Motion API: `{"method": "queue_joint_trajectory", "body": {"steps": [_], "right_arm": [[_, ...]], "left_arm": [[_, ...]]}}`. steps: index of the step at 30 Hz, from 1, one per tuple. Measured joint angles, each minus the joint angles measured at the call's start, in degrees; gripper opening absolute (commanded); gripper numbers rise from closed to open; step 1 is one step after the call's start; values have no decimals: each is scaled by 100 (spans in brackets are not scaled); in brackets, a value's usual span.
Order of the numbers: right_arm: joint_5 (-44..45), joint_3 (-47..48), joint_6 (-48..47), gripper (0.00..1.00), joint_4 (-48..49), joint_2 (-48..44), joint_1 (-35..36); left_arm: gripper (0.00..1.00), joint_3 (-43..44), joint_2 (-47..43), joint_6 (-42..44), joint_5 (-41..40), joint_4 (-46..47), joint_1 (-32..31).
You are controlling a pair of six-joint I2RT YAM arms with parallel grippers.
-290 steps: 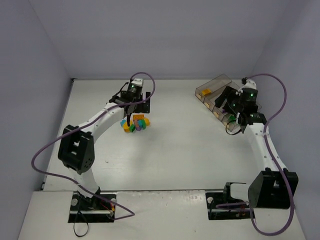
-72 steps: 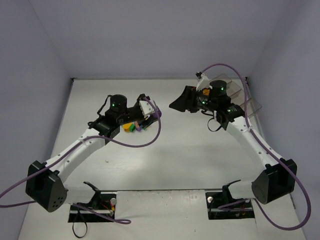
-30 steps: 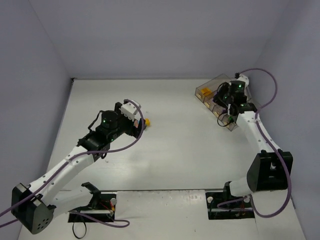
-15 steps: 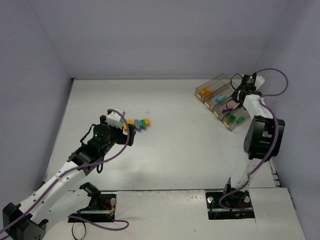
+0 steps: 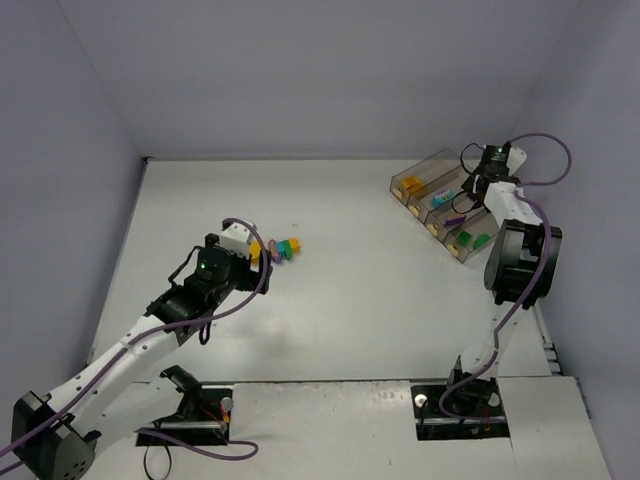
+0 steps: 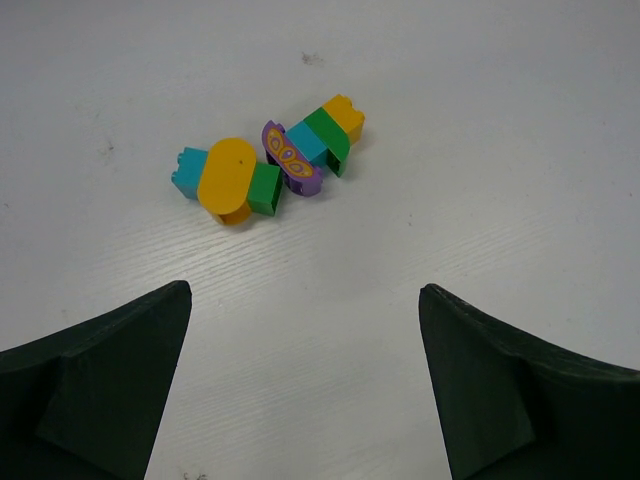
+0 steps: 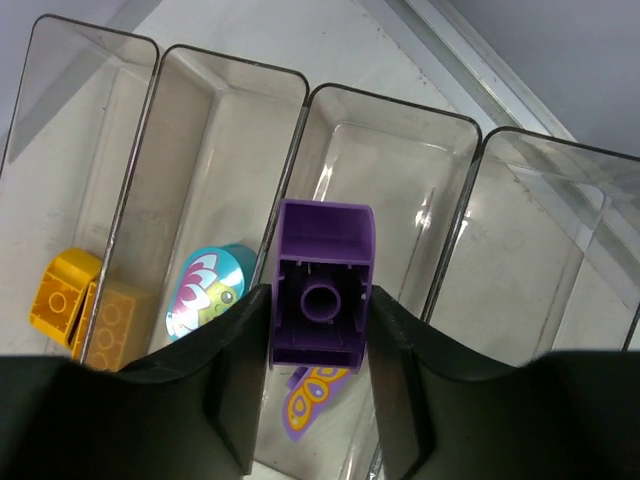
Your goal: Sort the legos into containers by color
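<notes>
Several legos (image 6: 290,160) lie in a loose cluster on the table: teal, yellow, green and a purple piece with a butterfly print. My left gripper (image 6: 305,290) is open just short of them, with nothing between its fingers; from above it (image 5: 252,258) sits left of the cluster (image 5: 283,248). My right gripper (image 7: 320,300) is starting to open around a purple brick (image 7: 320,285) above the containers (image 7: 390,100), over the wall between the second and third bins. The first bin holds orange bricks (image 7: 65,295), the second a teal piece (image 7: 205,295), the third a purple butterfly piece (image 7: 310,400).
The containers (image 5: 415,178) stand at the far right, close to the right wall. Green bricks (image 5: 470,238) lie in the nearest bin. The right arm's folded elbow (image 5: 520,262) rises beside the tray. A purple cable loops round each arm.
The left arm has pulled back toward me, uncovering the brick cluster. The right arm has folded up, carrying its gripper to the far side of the bins.
</notes>
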Motion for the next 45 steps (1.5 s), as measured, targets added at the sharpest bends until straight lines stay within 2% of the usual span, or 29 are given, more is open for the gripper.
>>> {"method": "queue_joint_trajectory", "body": {"steps": [3, 6, 12, 15, 21, 26, 30, 33, 37, 45], "right_arm": [[9, 0, 11, 64, 2, 0, -35], [4, 0, -70, 71, -2, 0, -70], [-166, -22, -186, 72, 2, -39, -83], [-455, -258, -267, 72, -9, -341, -66], [-1128, -1056, -334, 72, -15, -1768, 208], [-1556, -1825, -317, 73, 188, -3163, 820], [-1867, -2461, -258, 73, 260, -3891, 1255], [-2026, -2983, -203, 74, 229, -4260, 1381], [-2208, -3668, -129, 76, -46, -4876, 1399], [-2457, -3891, -125, 77, -63, -5289, 1403]], "left_arm": [[89, 0, 81, -42, 0, -4, 0], [89, 35, 201, -101, 0, -63, 0], [89, 269, 595, -214, 4, -243, 76], [89, 553, 887, -212, 129, -350, 323], [89, 1023, 1655, -236, 1029, -452, 1539], [83, 1777, 2787, -358, 1379, -693, 1921], [83, 2498, 3676, -922, 1589, -949, 2024], [92, 2896, 4179, -1456, 1582, -1163, 2052], [92, 3067, 4566, -2262, 1464, -1445, 2052], [86, 3185, 5005, -3978, 1123, -2065, 2050]]}}
